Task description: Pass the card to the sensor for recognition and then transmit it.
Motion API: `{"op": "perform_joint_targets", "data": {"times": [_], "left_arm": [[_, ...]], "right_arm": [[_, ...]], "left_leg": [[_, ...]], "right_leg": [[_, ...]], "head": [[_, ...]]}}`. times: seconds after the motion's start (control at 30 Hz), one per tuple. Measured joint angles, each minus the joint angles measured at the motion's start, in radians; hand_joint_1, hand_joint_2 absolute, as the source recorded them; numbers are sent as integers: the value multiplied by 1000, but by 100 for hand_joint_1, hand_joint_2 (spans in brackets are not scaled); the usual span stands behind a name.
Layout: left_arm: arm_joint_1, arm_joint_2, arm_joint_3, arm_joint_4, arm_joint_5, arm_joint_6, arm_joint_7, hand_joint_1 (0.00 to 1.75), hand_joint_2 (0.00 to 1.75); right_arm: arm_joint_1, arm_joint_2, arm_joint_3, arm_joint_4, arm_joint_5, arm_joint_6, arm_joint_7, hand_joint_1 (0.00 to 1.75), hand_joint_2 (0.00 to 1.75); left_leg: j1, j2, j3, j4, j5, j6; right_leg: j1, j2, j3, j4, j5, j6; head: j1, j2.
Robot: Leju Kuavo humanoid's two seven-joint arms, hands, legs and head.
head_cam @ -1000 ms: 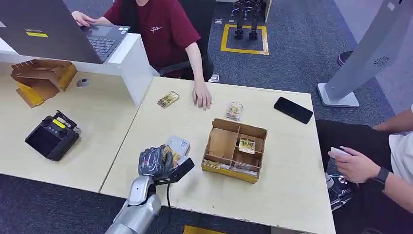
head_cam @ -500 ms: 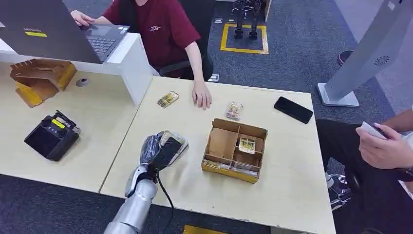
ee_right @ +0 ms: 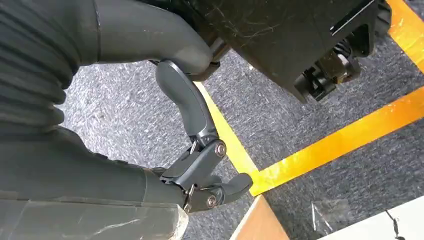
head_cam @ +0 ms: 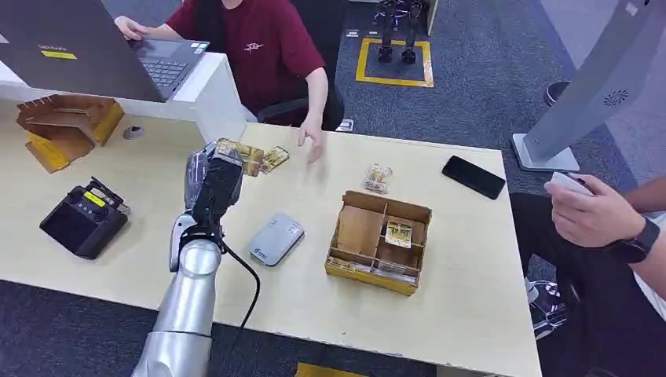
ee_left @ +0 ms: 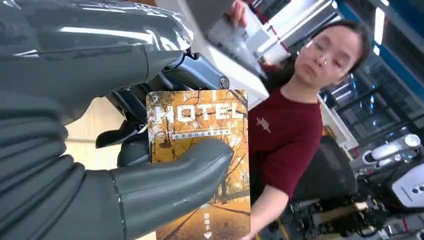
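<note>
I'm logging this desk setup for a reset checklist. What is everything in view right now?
card: one, orange, held in the left robot hand
loose cards: two, yellowish, far side of table
sensor: one, grey, table middle
cardboard tray: one, brown, beside the sensor
phone: one, black, far right corner
controller: one, black, left table
laptop: one, grey, raised shelf
people: two, seated
left robot hand: grips the card
right robot hand: hangs over the floor

Grey carpet (head_cam: 471, 86) with a yellow taped square (head_cam: 393, 63) up top, two pale wood tables (head_cam: 463, 314) pushed together, white partition (head_cam: 212, 102) upper left.
</note>
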Motion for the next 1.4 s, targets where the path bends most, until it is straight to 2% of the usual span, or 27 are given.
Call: {"op": "perform_joint_targets", "data": {"times": [0.23, 0.67, 0.7, 0.87, 1.03, 1.3, 1.33, 1.37, 1.4], "left_arm": [[-101, 24, 27, 42, -123, 82, 50, 175, 175], [-167, 43, 84, 105, -140, 85, 44, 175, 175], [-167, 43, 86, 106, -139, 84, 40, 0, 175], [-167, 43, 94, 107, -128, 77, 17, 0, 175], [-167, 39, 116, 108, -55, 39, 11, 0, 175], [-167, 33, 117, 108, -49, 24, 12, 0, 175], [-166, 29, 117, 105, -47, 8, 22, 0, 175], [-148, 25, 107, 75, -1, -63, -5, 0, 175], [-133, 26, 96, 59, 19, -87, -21, 0, 175]], "right_arm": [[-19, 6, -1, -7, 40, 16, 11, 0, 175], [-25, 8, -10, -10, 60, 18, 13, 0, 175], [-25, 8, -10, -10, 61, 18, 11, 0, 175], [-24, 8, -11, -10, 69, 18, 3, 0, 175], [-23, 9, -22, -10, 76, 18, 3, 0, 175], [-18, 9, -37, -10, 80, 16, 3, 0, 175], [-14, 9, -45, -10, 81, 14, 3, 0, 175], [-5, 9, -63, -10, 81, 2, -8, 0, 175], [-2, 9, -71, -10, 80, -4, -11, 0, 175]], "left_leg": [[0, 0, 0, 0, 0, 0], [0, 0, -2, 1, 0, 0], [0, 0, -2, 1, 0, 0], [0, 0, -2, 1, 0, 0], [0, 0, -2, 1, 0, 0], [0, 0, -2, 1, 0, 0], [0, 0, -2, 1, 0, 0], [0, 0, -2, 1, 0, 0], [0, 0, -2, 1, 0, 0]], "right_leg": [[0, 0, -1, 0, 0, 0], [0, 1, -2, 1, 0, 0], [0, 1, -2, 1, 0, 0], [0, 1, -2, 1, 0, 0], [0, 1, -3, 1, 0, 0], [0, 0, -3, 1, 0, 0], [0, 0, -3, 1, 0, 0], [0, 1, -3, 1, 0, 0], [0, 1, -3, 1, 0, 0]], "head": [[0, 0], [0, 0], [0, 0], [0, 0], [0, 0], [0, 0], [0, 0], [0, 0], [0, 0]]}}
